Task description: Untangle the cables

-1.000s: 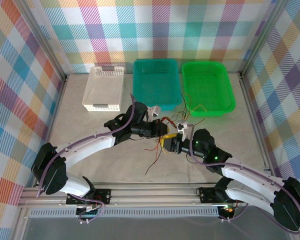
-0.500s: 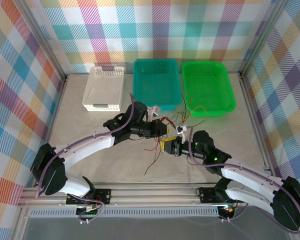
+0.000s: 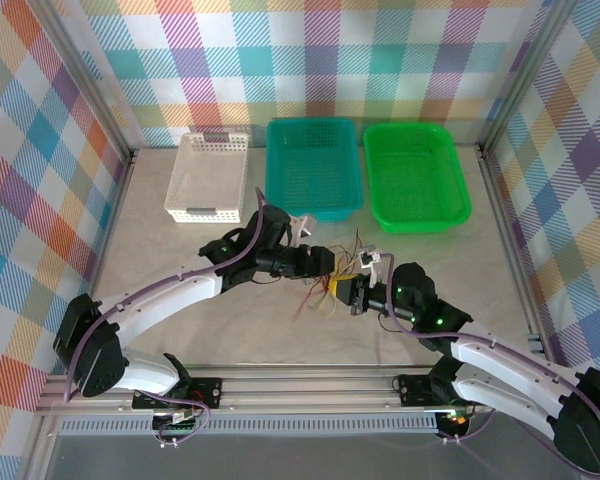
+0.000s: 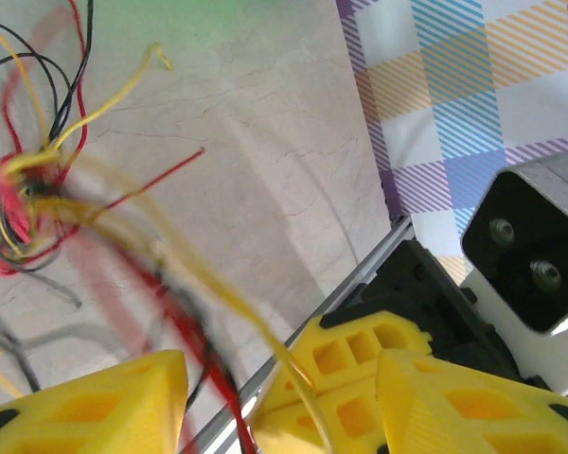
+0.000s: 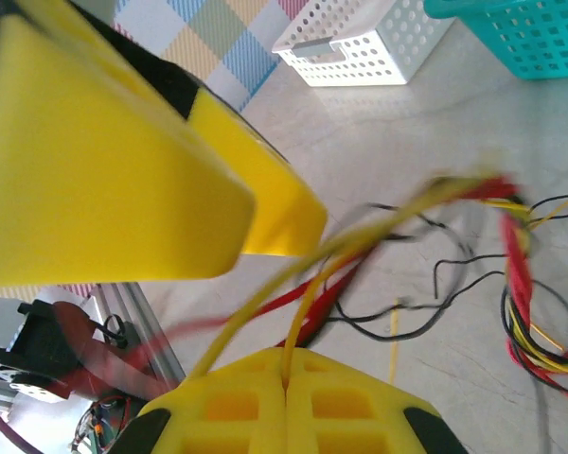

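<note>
1. Both arms reach in over the table (image 3: 170, 250). The left gripper (image 3: 327, 264) and right gripper (image 3: 351, 291) almost meet, near of the teal basket (image 3: 315, 209).
2. A second ago the left jaws were closed and are now parted. The right jaws have shut. The cables (image 3: 328, 284) have drawn away from the green basket (image 3: 420, 226).
3. The right jaws pinch yellow strands, and loose strands cross the left gap. The knot lies just beyond both grippers.

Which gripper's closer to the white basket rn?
Left. The left gripper is at the cables, right of and in front of the white basket; the right gripper lies beyond that, farther right and lower in the top view.
</note>
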